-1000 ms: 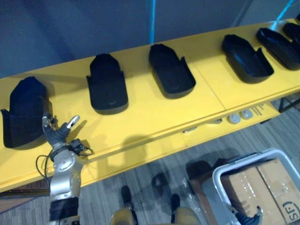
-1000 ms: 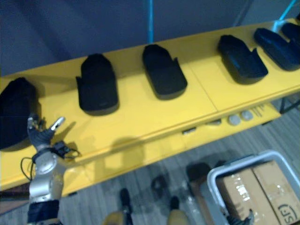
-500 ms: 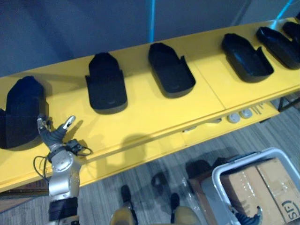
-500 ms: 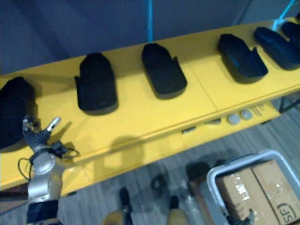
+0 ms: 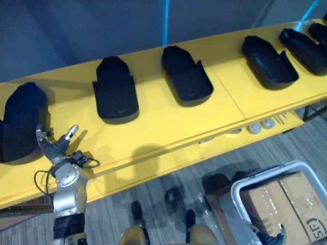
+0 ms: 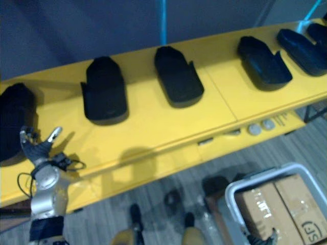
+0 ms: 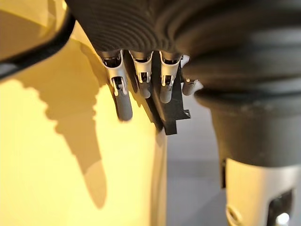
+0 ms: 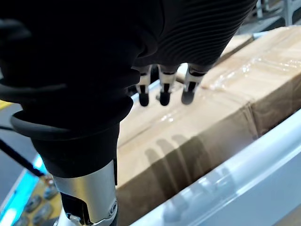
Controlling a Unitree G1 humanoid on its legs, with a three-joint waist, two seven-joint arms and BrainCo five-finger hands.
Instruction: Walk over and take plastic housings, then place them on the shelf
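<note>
Six black plastic housings lie in a row along the yellow shelf (image 5: 163, 125), well spaced and open side up. The left hand (image 5: 53, 148) is held up at the near corner of the leftmost housing (image 5: 20, 122), its fingers (image 7: 124, 103) spread, the thumb standing apart, and nothing in it. Whether a fingertip touches the shell I cannot tell. The right hand (image 8: 162, 89) hangs low at the robot's other side, fingers loose and empty, over a taped cardboard box (image 5: 286, 204) that sits in a pale bin (image 5: 240, 191) on the floor.

These housings look like thin-walled moulded shells (hollow, like shallow scoops), so I would expect them to be light and stiff, with smooth skin that could slide in a loose pinch. The raised side wall seems the sensible place to take hold, thumb inside the hollow and fingers outside. The second housing (image 5: 116, 97) shows that rim plainly.
</note>
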